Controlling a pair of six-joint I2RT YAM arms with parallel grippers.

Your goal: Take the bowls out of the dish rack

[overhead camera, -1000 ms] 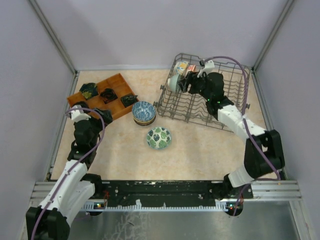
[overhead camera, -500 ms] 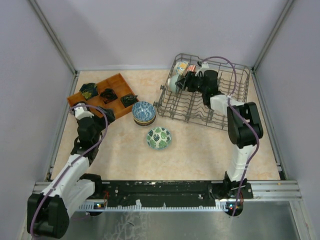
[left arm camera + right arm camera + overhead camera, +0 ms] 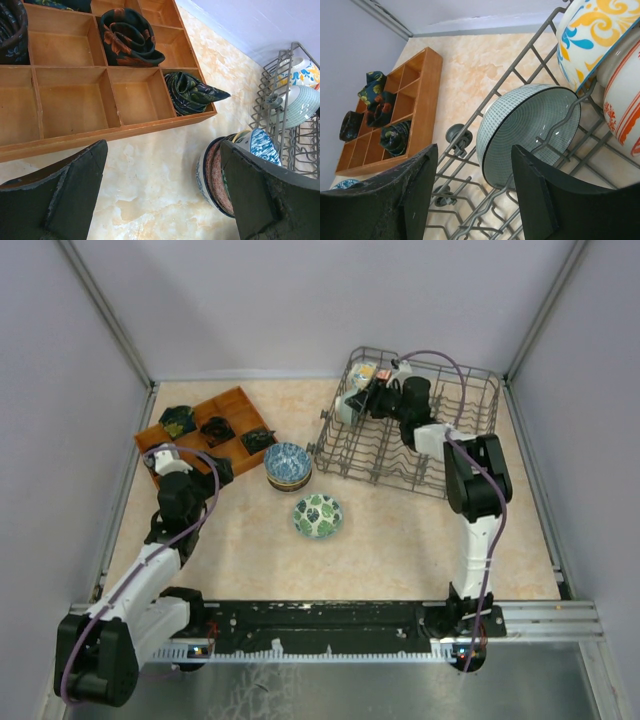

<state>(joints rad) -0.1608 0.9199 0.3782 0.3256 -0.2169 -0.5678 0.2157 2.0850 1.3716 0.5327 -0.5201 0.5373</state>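
1. Partly done. A stack of bowls (image 3: 288, 466) with a blue-white floral one on top sits on the desk (image 3: 400, 540). It is just left of the dish rack (image 3: 385, 455), and the green leaf bowl (image 3: 317, 515) lies alone just in front of it.
2. Left to do: at least three bowls stand on edge in the rack's far-left corner. They are the pale teal bowl (image 3: 530, 127), the swirl bowl (image 3: 592, 30) and a white-and-orange bowl (image 3: 625, 95). The arm hides part of the rack, so I cannot tell if there are more.
3. The right gripper (image 3: 472, 150) is inside the rack with its jaws apart and nothing clamped. The pale teal bowl's rim is just ahead of the fingertips; contact is unclear.
4. The left gripper (image 3: 162, 147) is spread wide and empty. It hovers over the desk between the wooden tray (image 3: 75, 135) and the stack.
5. Versus the earlier frame:
   - The right arm has folded in, its elbow swinging from the far right to beside the rack.
   - The right gripper sits deeper in that corner.
   - The left arm has shifted slightly.
   - The bowls on the desk have not moved.
6. Likely step: reaching for the teal bowl.
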